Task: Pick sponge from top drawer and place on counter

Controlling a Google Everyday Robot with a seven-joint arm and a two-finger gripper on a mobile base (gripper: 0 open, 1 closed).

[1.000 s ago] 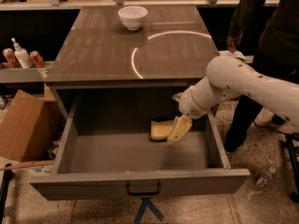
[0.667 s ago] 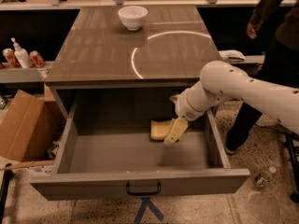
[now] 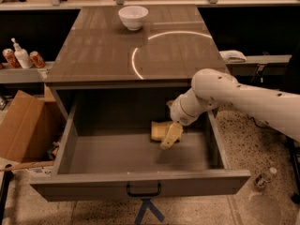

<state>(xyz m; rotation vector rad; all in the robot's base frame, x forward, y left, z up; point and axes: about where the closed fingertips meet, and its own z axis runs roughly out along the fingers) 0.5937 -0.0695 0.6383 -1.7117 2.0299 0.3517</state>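
The drawer [image 3: 140, 183] stands pulled open below the table [image 3: 93, 50] edge. The sponge [image 3: 158, 129] lies near its back wall, right of centre, with bare floor to the left. The end effector [image 3: 170, 137] is right at the sponge; it is open and not gripping.

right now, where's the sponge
In the camera view the sponge sits inside the open top drawer, right of centre and towards the back wall, with the gripper at its right edge.
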